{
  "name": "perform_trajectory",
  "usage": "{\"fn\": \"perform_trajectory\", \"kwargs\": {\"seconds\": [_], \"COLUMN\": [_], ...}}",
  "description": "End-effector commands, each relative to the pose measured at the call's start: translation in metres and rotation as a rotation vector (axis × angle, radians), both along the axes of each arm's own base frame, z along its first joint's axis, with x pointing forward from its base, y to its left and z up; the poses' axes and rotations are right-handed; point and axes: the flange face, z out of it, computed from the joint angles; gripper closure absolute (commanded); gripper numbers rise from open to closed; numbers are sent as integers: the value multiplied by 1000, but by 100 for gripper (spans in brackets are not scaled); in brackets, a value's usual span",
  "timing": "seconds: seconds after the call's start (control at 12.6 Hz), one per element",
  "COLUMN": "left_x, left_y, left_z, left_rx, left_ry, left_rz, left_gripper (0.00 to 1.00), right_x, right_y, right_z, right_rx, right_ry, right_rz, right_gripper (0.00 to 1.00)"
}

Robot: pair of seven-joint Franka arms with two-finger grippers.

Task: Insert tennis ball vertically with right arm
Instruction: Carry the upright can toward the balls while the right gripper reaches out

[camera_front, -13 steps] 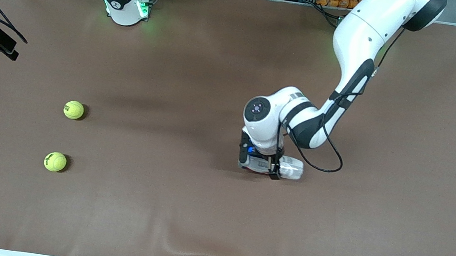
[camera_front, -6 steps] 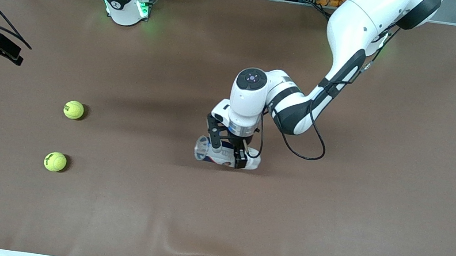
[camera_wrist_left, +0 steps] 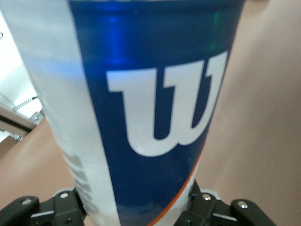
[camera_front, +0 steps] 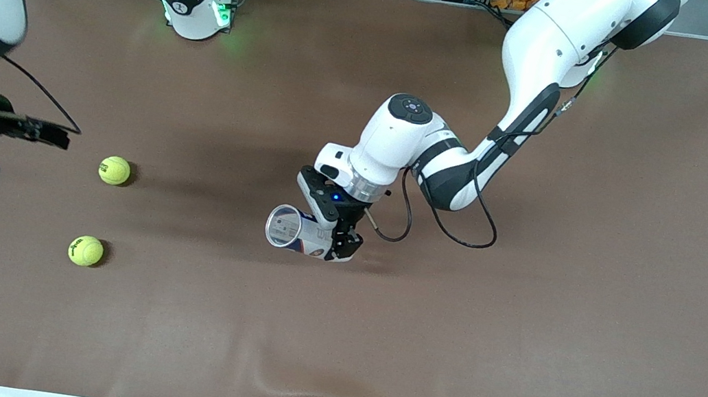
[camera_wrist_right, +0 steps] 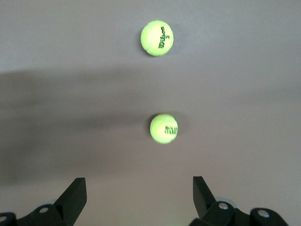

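Item: tennis ball [camera_front: 114, 170], felt-covered, one of two on the brown bench [camera_front: 585, 328] toward the right arm's end; the second ball [camera_front: 85, 251] lies nearer the front camera, the two well apart

Handling, as judged: light, springy, fuzzy nap gives good friction; round, so likely to roll if nudged. Best taken across the middle, fingers coming straight down either side

Right hand [camera_wrist_right: 138, 195]: fingers spread wide, holding nothing, over the bench beside the balls, both of which show in its wrist view

Left hand [camera_front: 328, 233]: clamped on the ball can [camera_front: 297, 232], a clear tube with blue label, held tilted above mid-bench, open mouth toward the right arm's end

Can likely thin-walled, light
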Motion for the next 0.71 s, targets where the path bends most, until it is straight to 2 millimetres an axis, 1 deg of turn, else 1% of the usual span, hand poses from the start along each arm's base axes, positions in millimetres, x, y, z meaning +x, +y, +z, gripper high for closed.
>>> {"fn": "perform_trajectory", "kwargs": {"seconds": [0.0,0.08,0.16,0.24,0.32,0.47,0.55,0.63], "left_x": [-14,-21,-29,-32,-35,-42,-45,-45], "left_y": [-14,-18,-22,-23,-23,-20,-20,-19], "left_z": [-3,-9,-20,-35,-52,-85,-95,-99], "left_rx": [-146,-207,-250,-293,-330,-385,-395,-403], "left_ry": [-8,-10,-10,-13,-16,-12,-5,2], "left_rz": [9,7,-6,-16,-28,-41,-42,-35], "left_gripper": [23,23,23,23,23,23,23,23], "right_x": [39,59,78,93,104,110,108,107], "right_y": [-11,-12,-16,-20,-29,-54,-58,-56], "right_z": [-48,-63,-86,-110,-143,-207,-221,-225], "right_rx": [-17,-23,-29,-34,-36,-27,-19,-15], "right_ry": [-29,-87,-126,-142,-141,-137,-126,-120], "right_rz": [-8,-5,-3,-3,-12,14,36,39], "right_gripper": [0,0,0,0,0,0,0,0]}}
